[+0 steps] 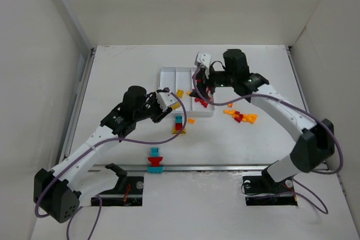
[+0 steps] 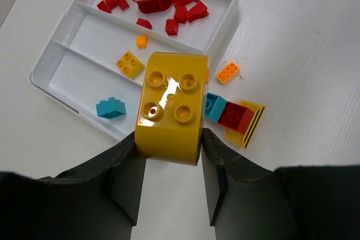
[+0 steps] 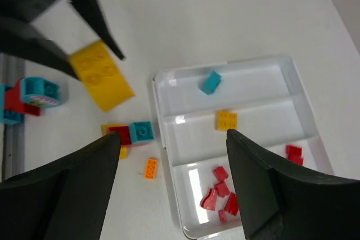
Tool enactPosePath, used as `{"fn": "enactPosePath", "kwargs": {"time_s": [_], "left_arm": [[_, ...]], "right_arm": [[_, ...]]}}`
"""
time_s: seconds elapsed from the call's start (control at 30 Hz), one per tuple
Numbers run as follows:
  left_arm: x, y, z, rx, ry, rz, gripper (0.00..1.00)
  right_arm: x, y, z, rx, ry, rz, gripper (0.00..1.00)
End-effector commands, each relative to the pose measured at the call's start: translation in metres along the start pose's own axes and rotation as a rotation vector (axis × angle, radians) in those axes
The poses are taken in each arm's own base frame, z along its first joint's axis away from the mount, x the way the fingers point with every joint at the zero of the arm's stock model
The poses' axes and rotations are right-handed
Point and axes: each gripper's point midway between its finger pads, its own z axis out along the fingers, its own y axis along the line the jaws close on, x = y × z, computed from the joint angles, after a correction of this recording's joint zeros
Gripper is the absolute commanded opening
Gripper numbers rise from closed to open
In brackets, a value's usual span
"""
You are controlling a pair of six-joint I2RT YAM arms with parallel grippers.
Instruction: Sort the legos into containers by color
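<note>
SORTING IN PROGRESS: A white tray (image 1: 169, 77) sits mid-tabletop (image 1: 124, 66), its three long compartments running away from the arm bases, slightly skewed. Red legos (image 1: 201, 103) fill the right compartment, beneath the right jaws, which gape wide and hold nothing.

The left jaws, drawn narrow, clamp a yellow brick (image 2: 170, 108) by its sides at the tray's near-left corner. Its long axis runs straight out from the jaws toward the tray, and its studs face the left wrist camera.

Just beside the tray's near edge lies a teal, red and yellow clump (image 1: 179, 125). A red-and-teal clump (image 1: 155, 160) rests on the metal strip (image 1: 225, 167) near the bases. Loose orange and red pieces (image 1: 241, 116) lie to the right of the tray.

The wrist views show what the left arm (image 1: 101, 133) covers from overhead: a single teal brick (image 3: 211, 81) in the left compartment. The left wrist view also shows two yellow pieces (image 2: 130, 63) in the middle one.
</note>
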Motion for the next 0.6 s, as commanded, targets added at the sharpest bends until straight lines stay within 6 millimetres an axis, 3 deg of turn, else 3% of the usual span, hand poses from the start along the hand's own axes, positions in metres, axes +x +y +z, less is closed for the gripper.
{"fn": "enactPosePath", "kwargs": {"time_s": [0.0, 0.07, 0.13, 0.33, 0.37, 0.4, 0.43, 0.47, 0.57], "left_arm": [[-0.04, 0.001, -0.008, 0.023, -0.134, 0.104, 0.0], [-0.048, -0.004, -0.01, 0.059, -0.166, 0.111, 0.0], [-0.052, -0.008, -0.009, 0.088, -0.181, 0.113, 0.0], [-0.059, -0.012, -0.01, 0.113, -0.204, 0.128, 0.0], [-0.059, -0.012, -0.01, 0.113, -0.205, 0.128, 0.0], [-0.059, -0.012, -0.01, 0.113, -0.205, 0.128, 0.0], [-0.061, -0.012, -0.012, 0.109, -0.212, 0.132, 0.0], [-0.063, -0.016, -0.012, 0.128, -0.22, 0.136, 0.0], [-0.06, -0.02, -0.011, 0.143, -0.216, 0.115, 0.0]], "right_arm": [[-0.008, 0.059, -0.011, -0.242, -0.082, -0.192, 0.81], [-0.016, 0.081, -0.006, -0.289, -0.096, -0.22, 0.81], [-0.018, 0.089, 0.002, -0.3, -0.08, -0.228, 0.81], [-0.03, 0.089, 0.023, -0.306, -0.079, -0.254, 0.81], [-0.025, 0.091, 0.029, -0.313, -0.065, -0.239, 0.78], [-0.033, 0.089, 0.028, -0.304, -0.083, -0.255, 0.75], [-0.035, 0.089, 0.033, -0.302, -0.082, -0.248, 0.71], [-0.031, 0.089, 0.036, -0.306, -0.072, -0.224, 0.57], [-0.043, 0.085, 0.035, -0.281, -0.092, -0.214, 0.34]]}}
